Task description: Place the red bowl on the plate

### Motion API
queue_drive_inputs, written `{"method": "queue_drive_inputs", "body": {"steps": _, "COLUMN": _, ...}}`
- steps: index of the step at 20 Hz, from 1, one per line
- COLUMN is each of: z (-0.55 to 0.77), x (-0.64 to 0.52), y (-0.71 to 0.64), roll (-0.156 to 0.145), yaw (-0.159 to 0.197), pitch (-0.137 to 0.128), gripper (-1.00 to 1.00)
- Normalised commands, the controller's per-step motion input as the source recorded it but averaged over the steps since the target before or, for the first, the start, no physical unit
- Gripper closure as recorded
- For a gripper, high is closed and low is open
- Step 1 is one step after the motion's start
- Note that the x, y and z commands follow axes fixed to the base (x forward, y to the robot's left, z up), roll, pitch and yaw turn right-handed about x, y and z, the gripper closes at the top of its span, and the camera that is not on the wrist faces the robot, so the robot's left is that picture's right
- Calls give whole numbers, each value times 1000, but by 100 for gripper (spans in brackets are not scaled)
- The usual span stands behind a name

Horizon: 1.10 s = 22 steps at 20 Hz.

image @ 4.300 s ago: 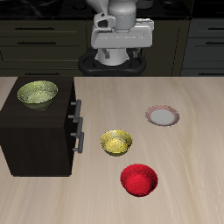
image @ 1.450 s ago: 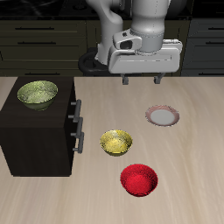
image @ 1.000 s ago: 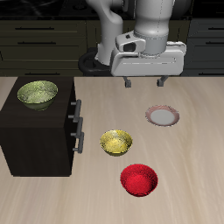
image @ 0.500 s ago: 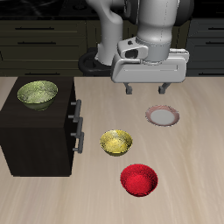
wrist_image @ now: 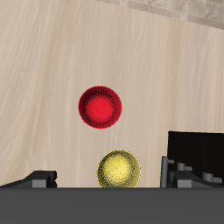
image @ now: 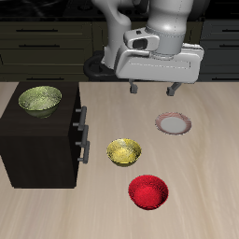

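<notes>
The red bowl (image: 147,191) sits upright on the table near its front edge, and it also shows in the wrist view (wrist_image: 100,107). The plate (image: 173,123) lies flat farther back, whitish with a pinkish-brown rim, with nothing on it. My gripper (image: 153,90) hangs high above the table, behind the plate and well back from the red bowl. Its jaws are wide open and empty. The dark fingertips (wrist_image: 42,178) show at the edge of the wrist view.
A yellow patterned bowl (image: 124,151) stands between the red bowl and a dark cabinet (image: 42,145), and shows in the wrist view (wrist_image: 118,169). A yellow-green bowl (image: 40,100) sits on top of the cabinet. The cabinet's handles (image: 82,133) stick out toward the bowls.
My arm has swung forward from the table's back and sideways to above the area behind the plate, ending slightly higher. The gripper stays open. The bowls and plate have not moved.
</notes>
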Motion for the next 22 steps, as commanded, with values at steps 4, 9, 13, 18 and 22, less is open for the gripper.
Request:
{"method": "queue_drive_inputs", "body": {"steps": 4, "z": 120, "x": 213, "y": -76, "roll": -16, "yaw": -23, "pitch": -9, "gripper": -100}}
{"method": "queue_drive_inputs", "body": {"steps": 9, "z": -11, "x": 191, "y": 27, "roll": -4, "yaw": 9, "pitch": 0, "gripper": -100}}
{"method": "queue_drive_inputs", "body": {"steps": 13, "z": -33, "x": 209, "y": 52, "roll": -10, "yaw": -12, "pitch": 7, "gripper": -100}}
{"method": "queue_drive_inputs", "body": {"steps": 18, "z": 103, "x": 128, "y": 12, "roll": -13, "yaw": 3, "pitch": -39, "gripper": -100}}
{"method": "queue_drive_inputs", "body": {"steps": 22, "z": 41, "x": 44, "y": -28, "roll": -7, "yaw": -9, "pitch": -12, "gripper": -100}}
